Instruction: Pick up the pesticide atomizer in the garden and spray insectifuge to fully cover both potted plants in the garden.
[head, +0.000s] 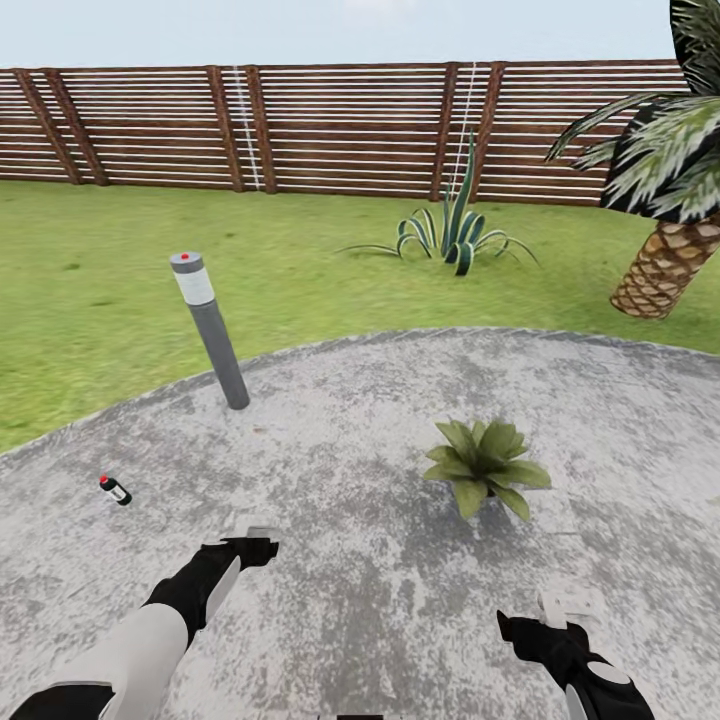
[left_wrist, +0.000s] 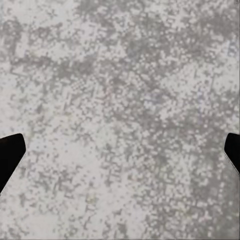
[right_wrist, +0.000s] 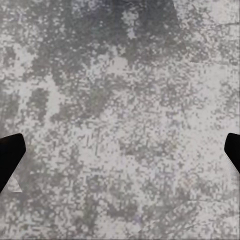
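Pesticide atomizer (head: 115, 490) is standing on the patio (head: 350, 420), ahead-left of your left gripper (head: 252, 541) and apart from it. Both grippers are wide open and hold nothing: in each wrist view the dark fingertips (left_wrist: 9, 155) (right_wrist: 9, 156) sit at opposite frame edges with only mottled grey paving between them. Your right gripper (head: 568, 603) hangs over bare patio, near the potted plant (head: 486, 465) but not touching it. Ground is a round mottled-grey paved patio ringed by lawn (head: 90, 300). A grey bollard lamp (head: 209, 329) stands at the patio edge; further off, an agave clump (head: 455, 235), a palm (head: 668, 190) and a brown slatted fence (head: 340, 130). The atomizer looks small and dark, with a white label and a red neck; the trigger head is too small to make out.
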